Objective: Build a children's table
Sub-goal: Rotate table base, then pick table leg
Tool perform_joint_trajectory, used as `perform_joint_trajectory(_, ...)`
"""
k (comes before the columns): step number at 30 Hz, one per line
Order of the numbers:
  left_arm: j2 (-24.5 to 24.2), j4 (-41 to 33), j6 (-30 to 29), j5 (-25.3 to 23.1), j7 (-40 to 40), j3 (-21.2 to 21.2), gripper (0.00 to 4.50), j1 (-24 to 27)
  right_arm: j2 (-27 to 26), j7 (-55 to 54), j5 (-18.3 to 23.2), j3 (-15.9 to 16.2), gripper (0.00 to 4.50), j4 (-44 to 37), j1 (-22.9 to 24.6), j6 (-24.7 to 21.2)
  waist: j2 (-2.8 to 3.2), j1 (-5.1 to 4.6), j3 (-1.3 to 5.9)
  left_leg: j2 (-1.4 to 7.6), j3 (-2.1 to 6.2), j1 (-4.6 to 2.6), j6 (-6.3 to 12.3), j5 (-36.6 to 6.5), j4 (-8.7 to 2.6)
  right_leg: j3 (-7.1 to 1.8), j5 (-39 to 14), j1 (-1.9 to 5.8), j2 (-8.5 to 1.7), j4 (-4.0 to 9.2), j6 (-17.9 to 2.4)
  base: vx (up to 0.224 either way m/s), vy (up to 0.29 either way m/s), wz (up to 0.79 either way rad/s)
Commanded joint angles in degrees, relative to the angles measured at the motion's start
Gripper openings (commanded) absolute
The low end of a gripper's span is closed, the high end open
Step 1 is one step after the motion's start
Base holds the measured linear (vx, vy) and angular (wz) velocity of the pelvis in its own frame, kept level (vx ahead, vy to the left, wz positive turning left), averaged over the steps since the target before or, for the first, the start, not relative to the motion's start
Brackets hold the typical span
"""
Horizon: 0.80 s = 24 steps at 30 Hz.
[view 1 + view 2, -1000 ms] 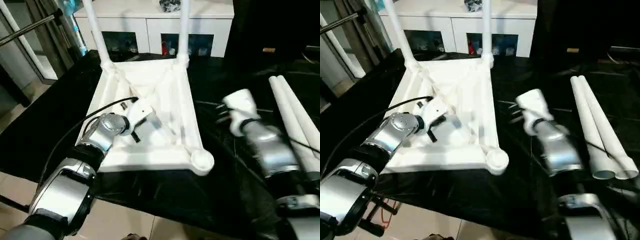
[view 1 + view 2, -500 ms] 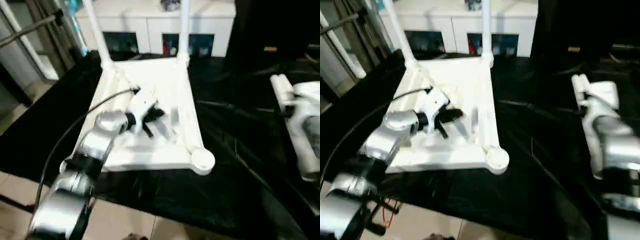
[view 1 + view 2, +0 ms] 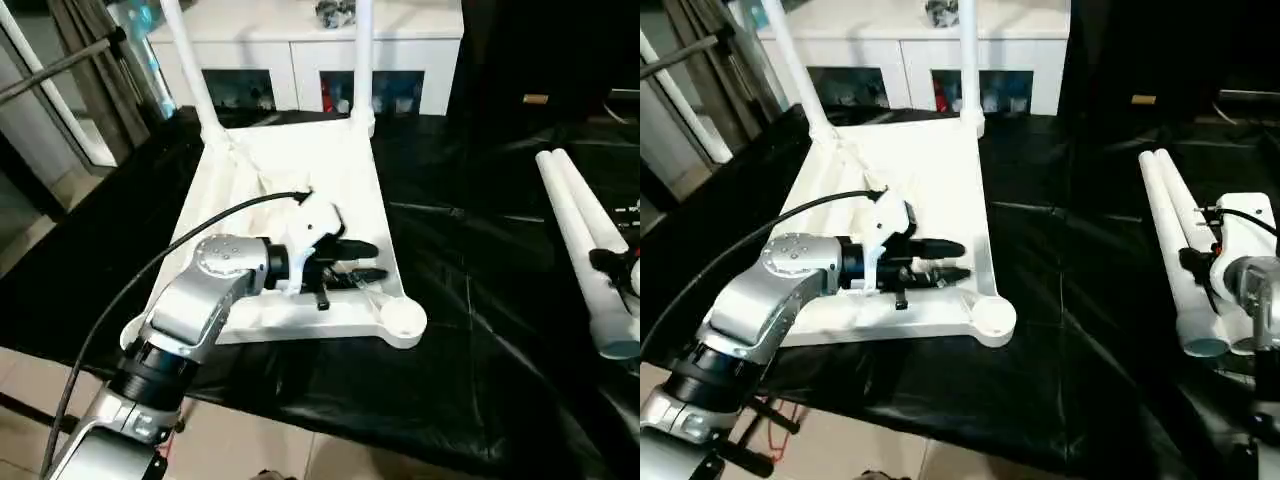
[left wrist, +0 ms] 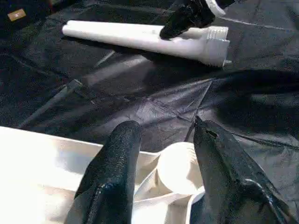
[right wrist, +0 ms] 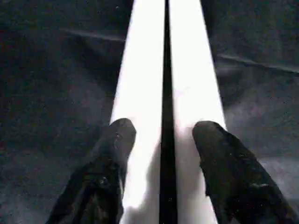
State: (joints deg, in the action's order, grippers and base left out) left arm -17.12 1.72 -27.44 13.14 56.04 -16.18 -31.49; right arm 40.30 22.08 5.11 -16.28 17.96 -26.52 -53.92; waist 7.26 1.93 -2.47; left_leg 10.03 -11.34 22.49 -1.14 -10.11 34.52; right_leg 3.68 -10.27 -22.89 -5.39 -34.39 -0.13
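A white cabinet (image 3: pixel 300 45) with glass doors stands behind the black-draped table (image 3: pixel 470 330), on pale floor tiles (image 3: pixel 20 370).

Left gripper (image 4: pixel 163 140) fingers parted above tabletop's empty corner socket (image 4: pixel 177 166). Beyond socket, two loose legs (image 4: pixel 140 38) lie together on black sheet (image 4: pixel 84 88).

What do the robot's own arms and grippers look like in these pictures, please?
Both arms are silver metal with dark joint rings. The left arm carries a thin black cable looping to a white wrist housing. The left gripper and right gripper each have two black, tapered, rounded fingers with a finely textured surface. The right wrist housing is white too, with its own black cable.
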Motion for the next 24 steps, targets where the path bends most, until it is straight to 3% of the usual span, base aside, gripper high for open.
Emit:
perform_joint_trajectory(1, -0.86, -1.29, -1.18, 0.34, 0.38, 0.22, 2.52, 0.28, 0.0, 1.57, 1.29, 1.12, 2.84, -1.74, 0.94, -1.81, -1.88, 0.08, 3.7, 1.96, 1.17, -1.09, 4.46, -9.39, -2.95, -1.43, -16.96, 2.8, -2.36, 4.75, -11.2, 0.0, 0.0, 0.0)
perform_joint_trajectory(12, -1.89, -3.13, -3.09, 0.98, 0.09, 0.21, 3.46, 0.39, -1.06, 2.33, 3.75, -0.47, 3.74, -5.67, -0.01, -2.57, -1.76, 0.07, 3.91, 1.99, 1.28, -1.13, 4.17, -8.71, -2.97, -1.46, -16.71, 2.69, -2.35, 4.69, -10.37, 0.0, 0.0, 0.0)
perform_joint_trajectory(16, -2.06, -3.32, -3.31, 1.04, 0.36, 0.1, 3.81, 0.31, -0.93, 3.26, 4.95, -0.38, 4.05, -5.42, 0.04, -5.83, -1.68, 0.14, 3.96, 1.93, 1.25, -1.11, 4.22, -8.15, -2.91, -1.45, -15.95, 2.76, -2.29, 4.6, -10.72, 0.0, 0.0, 0.0)
perform_joint_trajectory(20, -2.88, -4.11, -4.29, 1.38, 1.33, -0.8, 4.17, 0.51, 0.28, 4.79, 4.84, 3.07, 4.4, -5.3, 1.77, -10.53, -1.69, 0.28, 3.99, 2.03, 1.29, -1.09, 4.25, -7.72, -2.93, -1.47, -15.2, 2.79, -2.33, 4.48, -11.02, 0.0, 0.0, 0.0)
perform_joint_trajectory(24, -3.35, -4.78, -5.06, 1.67, 2.01, -1.31, 4.47, 0.68, -0.19, 3.98, 5.38, 2.7, 4.45, -3.94, 1.65, -12.8, -1.81, 0.29, 3.95, 1.99, 1.26, -1.09, 3.84, -7.9, -2.91, -1.51, -16.09, 2.8, -2.4, 4.52, -10.95, 0.0, 0.0, 0.0)
